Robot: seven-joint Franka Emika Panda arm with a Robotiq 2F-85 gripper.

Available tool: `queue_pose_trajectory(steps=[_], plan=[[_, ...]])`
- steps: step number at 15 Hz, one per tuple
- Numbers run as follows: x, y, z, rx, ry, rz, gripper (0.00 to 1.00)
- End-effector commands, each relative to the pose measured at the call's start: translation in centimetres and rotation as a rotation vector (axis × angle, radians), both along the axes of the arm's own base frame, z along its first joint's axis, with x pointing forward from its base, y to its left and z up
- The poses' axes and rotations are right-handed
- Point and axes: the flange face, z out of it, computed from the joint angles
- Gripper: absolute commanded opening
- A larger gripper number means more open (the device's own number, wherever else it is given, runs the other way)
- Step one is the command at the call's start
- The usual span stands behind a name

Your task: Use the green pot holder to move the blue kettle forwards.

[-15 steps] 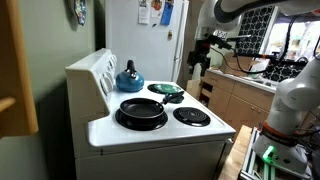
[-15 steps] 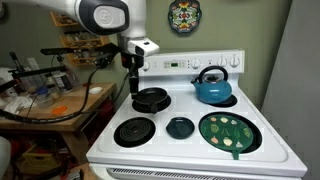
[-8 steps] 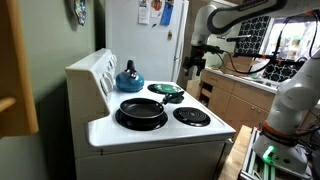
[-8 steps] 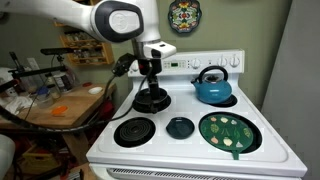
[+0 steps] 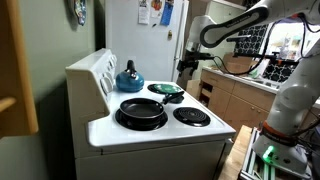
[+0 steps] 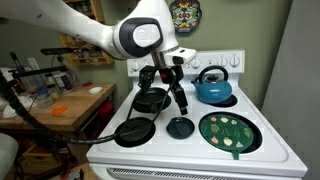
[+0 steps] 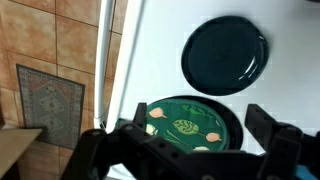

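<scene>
The blue kettle (image 5: pixel 128 76) (image 6: pixel 212 88) stands on a back burner, with its dark handle arched over it. The green pot holder (image 5: pixel 167 91) (image 6: pixel 230 132) (image 7: pixel 190 122) is a round dark green pad with leaf prints. It lies flat on the front burner before the kettle. My gripper (image 5: pixel 186 68) (image 6: pixel 182 103) (image 7: pixel 200 116) hangs open above the stove top with nothing between its fingers. In the wrist view the pot holder lies below and between the two dark fingers. A bit of the kettle shows at the bottom right of the wrist view.
A black frying pan (image 5: pixel 142 112) (image 6: pixel 150 100) sits on the other back burner. One bare dark burner lies on the white stove top (image 6: pixel 190 148). A cluttered wooden counter (image 6: pixel 60 100) adjoins the stove. Tiled floor and a rug (image 7: pixel 45 100) show beyond the stove's edge.
The arm has swung from the counter side across the stove toward the pot holder and come lower. The gripper has stayed open. Kettle, pan and pot holder have not moved.
</scene>
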Motion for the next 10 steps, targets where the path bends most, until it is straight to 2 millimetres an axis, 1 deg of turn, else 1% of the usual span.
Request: queue_pose_trajectory(steps=[1,7,8,10], plan=[[-0.1,0.1,0.3,0.000,-0.002,0.002,1.00],[-0.1,0.1,0.4,0.000,-0.003,0.003,1.00],[0.0,0.3,0.2,-0.033,-0.012,0.021,1.00],[1.8,-2.4,-0.9,-0.086,-0.008,-0.016,1.00]])
